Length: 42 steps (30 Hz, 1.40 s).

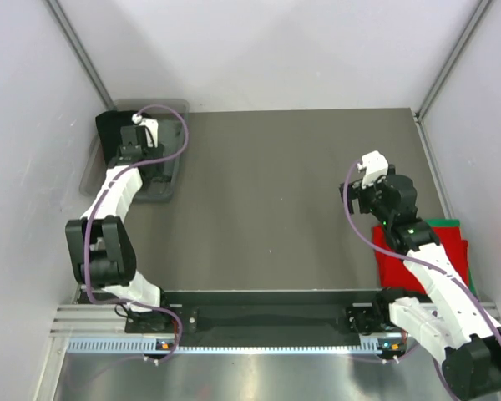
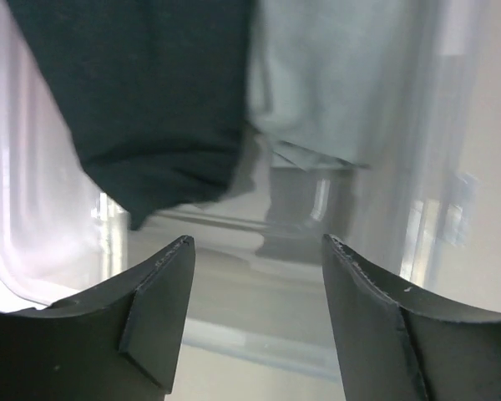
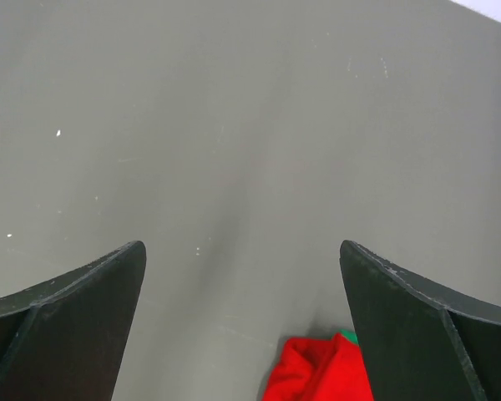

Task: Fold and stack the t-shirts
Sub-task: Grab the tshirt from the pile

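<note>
Our left gripper [image 2: 257, 244] hangs open over the tub [image 1: 172, 185] at far left, where the black t-shirt [image 2: 150, 100] and grey t-shirt [image 2: 334, 75] lie limp and light, so we would pinch a hem; our right gripper [image 3: 242, 246] gapes wide near the red t-shirt [image 3: 317, 372].

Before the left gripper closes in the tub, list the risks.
The black t-shirt and grey t-shirt lie side by side below the open left gripper; one pinch may catch both.
Cloth snagging the translucent tub could drag it.
The red t-shirt on the green t-shirt sits at the table edge under the right arm; a swing might knock it off.
</note>
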Each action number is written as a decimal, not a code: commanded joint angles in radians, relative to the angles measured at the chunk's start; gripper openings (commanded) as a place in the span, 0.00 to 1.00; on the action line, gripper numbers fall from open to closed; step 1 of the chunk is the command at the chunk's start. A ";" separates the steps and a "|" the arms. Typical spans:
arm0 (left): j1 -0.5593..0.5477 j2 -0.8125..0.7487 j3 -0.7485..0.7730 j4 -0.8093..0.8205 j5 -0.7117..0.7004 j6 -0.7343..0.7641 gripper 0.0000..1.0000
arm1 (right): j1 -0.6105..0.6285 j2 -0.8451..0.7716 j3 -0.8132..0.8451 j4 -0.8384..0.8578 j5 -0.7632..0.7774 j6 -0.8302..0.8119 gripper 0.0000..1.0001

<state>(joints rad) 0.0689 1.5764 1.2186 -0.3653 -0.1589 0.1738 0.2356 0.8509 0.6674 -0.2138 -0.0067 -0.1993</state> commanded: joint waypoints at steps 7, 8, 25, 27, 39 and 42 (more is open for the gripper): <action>0.043 0.186 0.120 0.012 -0.122 0.062 0.61 | -0.018 -0.047 -0.017 0.053 -0.085 -0.025 1.00; 0.045 0.197 0.122 0.015 -0.148 0.069 0.61 | -0.019 -0.044 -0.015 0.054 -0.087 -0.025 0.99; 0.071 0.355 0.203 0.123 -0.257 0.076 0.41 | -0.019 -0.039 -0.032 0.047 -0.139 -0.040 1.00; 0.069 0.375 0.214 0.123 -0.257 0.073 0.34 | -0.019 -0.044 -0.034 0.047 -0.142 -0.043 1.00; 0.083 0.298 0.201 0.109 -0.133 -0.026 0.00 | -0.028 -0.049 -0.049 0.047 -0.154 -0.064 1.00; 0.081 0.151 0.072 0.167 -0.088 -0.031 0.00 | -0.028 -0.052 -0.052 0.051 -0.153 -0.069 1.00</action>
<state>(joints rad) 0.1490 1.9057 1.3590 -0.2714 -0.3206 0.1772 0.2203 0.8181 0.6205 -0.1997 -0.1413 -0.2512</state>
